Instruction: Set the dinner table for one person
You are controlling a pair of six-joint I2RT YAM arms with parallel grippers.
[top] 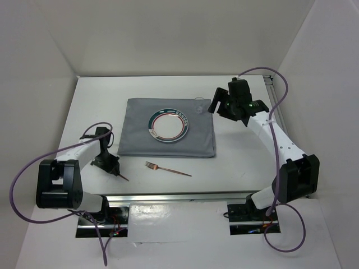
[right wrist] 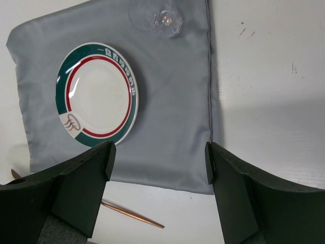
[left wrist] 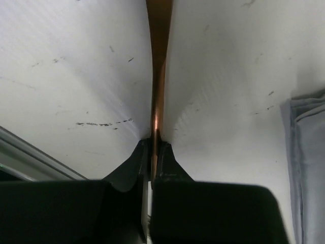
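Note:
On the white dinner table [top: 247, 157] lies a grey cloth mat [top: 140, 140] with a green- and red-rimmed plate [top: 168, 124] on it. A clear glass [top: 199, 105] stands at the mat's far right corner. A copper fork [top: 167, 168] lies on the table in front of the mat. My left gripper [top: 115, 170] is low at the near left, shut on a thin copper utensil [left wrist: 158, 61] seen edge-on between its tips [left wrist: 155, 145]. Which utensil it is I cannot tell. My right gripper [top: 224, 109] hovers open over the mat's right edge [right wrist: 160, 160], holding nothing.
An aluminium rail [top: 179, 196] runs along the near edge, just in front of the left gripper [left wrist: 30, 152]. A second rail [top: 275, 95] lines the right side. The mat's left edge [left wrist: 304, 152] lies to the right of the left gripper. White walls enclose the table.

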